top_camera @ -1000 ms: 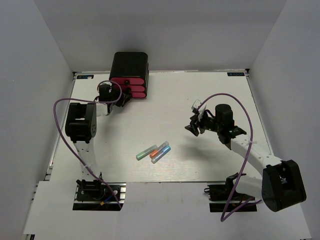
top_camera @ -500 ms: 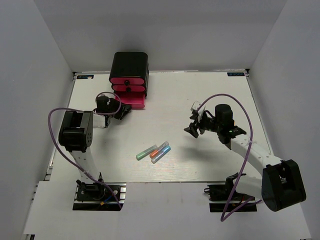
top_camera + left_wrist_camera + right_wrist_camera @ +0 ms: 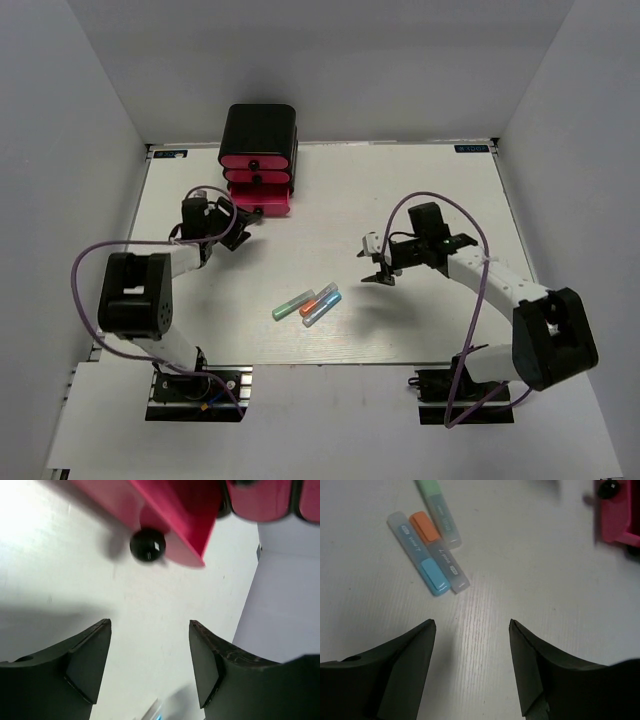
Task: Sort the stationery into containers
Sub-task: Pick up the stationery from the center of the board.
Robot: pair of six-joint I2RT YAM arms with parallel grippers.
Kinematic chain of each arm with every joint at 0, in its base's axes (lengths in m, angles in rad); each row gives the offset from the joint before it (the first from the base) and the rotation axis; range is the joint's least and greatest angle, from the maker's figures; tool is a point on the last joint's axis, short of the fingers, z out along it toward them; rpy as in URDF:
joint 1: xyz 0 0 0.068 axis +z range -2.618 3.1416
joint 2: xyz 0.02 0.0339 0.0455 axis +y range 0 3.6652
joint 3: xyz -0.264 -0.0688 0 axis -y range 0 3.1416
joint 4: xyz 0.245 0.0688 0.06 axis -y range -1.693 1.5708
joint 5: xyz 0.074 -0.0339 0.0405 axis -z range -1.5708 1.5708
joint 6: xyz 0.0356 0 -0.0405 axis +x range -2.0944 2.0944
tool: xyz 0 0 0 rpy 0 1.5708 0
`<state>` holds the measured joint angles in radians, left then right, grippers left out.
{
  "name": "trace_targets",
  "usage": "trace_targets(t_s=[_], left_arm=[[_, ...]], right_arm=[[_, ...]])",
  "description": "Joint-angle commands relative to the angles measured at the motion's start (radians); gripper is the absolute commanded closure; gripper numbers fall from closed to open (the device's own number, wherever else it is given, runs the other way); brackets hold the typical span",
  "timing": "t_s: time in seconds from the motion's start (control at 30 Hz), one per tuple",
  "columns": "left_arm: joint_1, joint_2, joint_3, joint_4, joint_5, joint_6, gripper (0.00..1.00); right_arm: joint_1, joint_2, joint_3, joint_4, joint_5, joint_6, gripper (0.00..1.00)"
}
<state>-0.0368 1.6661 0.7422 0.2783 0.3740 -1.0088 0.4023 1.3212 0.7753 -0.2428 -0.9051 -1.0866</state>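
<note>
White table, bottom drawer open just beyond spread left tool, capsules near right tool (also spread)

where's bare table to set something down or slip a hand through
Free: the white table's far right, beyond the right gripper; the strip nearside of the green, orange and blue capsule markers. Crowded: the open pink drawer of the black box, with the left gripper facing it.
</note>
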Motion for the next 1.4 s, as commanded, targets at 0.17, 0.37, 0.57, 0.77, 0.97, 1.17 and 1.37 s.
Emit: trace_targets(t_s=[0.17,0.37,0.57,0.77,0.97,1.17,1.37], left_arm=[[0.005,-0.319,-0.107,-0.295,-0.001,0.194,0.28],[-0.009,-0.604,-0.179,-0.531,-0.096,0.253,0.7],[0.003,-0.946,-0.273,-0.701,-0.159,0.243,0.64],[0.003,-1.065,-0.273,-0.836,-0.182,0.243,0.52],[-0.006,-1.101,-0.242,-0.87,-0.181,0.262,0.5],[-0.006,-1.151,-0.231,-0.872,-0.17,0.262,0.49],[-0.006,-1.181,-0.242,-0.852,-0.138,0.271,0.47]], right_arm=[[0.141,0.165,0.117,-0.271,-0.011,-0.377,0.41],[0.269,0.26,0.2,-0.303,0.028,-0.371,0.65],[0.329,0.312,0.196,-0.268,0.095,-0.345,0.6],[0.363,0.355,0.206,-0.23,0.141,-0.316,0.53],[0.372,0.404,0.243,-0.204,0.161,-0.286,0.5],[0.382,0.434,0.255,-0.207,0.196,-0.288,0.48],[0.383,0.463,0.262,-0.239,0.236,-0.328,0.48]])
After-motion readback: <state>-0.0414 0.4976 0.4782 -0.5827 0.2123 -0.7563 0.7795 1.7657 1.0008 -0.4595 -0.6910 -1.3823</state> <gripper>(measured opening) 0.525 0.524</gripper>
